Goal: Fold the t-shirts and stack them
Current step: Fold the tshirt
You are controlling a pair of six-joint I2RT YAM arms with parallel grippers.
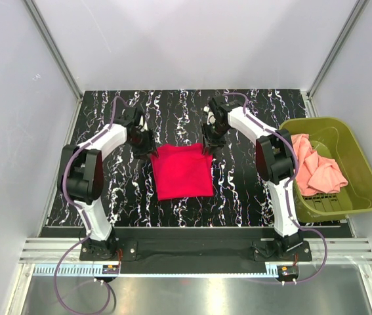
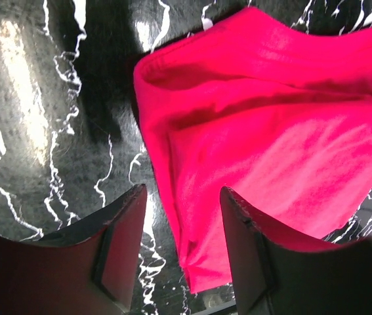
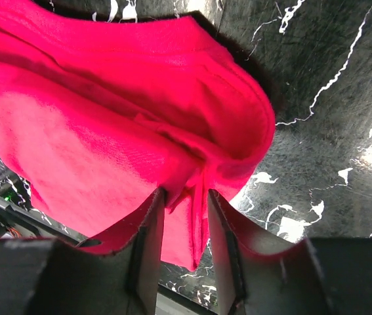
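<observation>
ROBOT ARMS AT WORK ON A SHIRT: A crimson red t-shirt (image 1: 182,172) lies folded into a rough square at the middle of the black, white-veined bench (image 1: 126,197), with two arms reaching to it from their bases at the near edge. The right gripper (image 1: 206,149) is at the shirt's far right corner. Its wrist view shows a fold of red cloth filling the narrow gap between its two fingers, the jaws still closing on the fabric, and a dark shadow on the bench beneath the corner. The left gripper (image 1: 147,152) is at the far left corner. In its wrist view the jaws stand apart, released. The shirt's edge runs down between them close to one finger, and bare bench shows beside the other. A pale salmon-pink t-shirt (image 1: 313,172) sits crumpled in an olive-green basket (image 1: 317,122) at the bench's right edge, well apart from the red one.
</observation>
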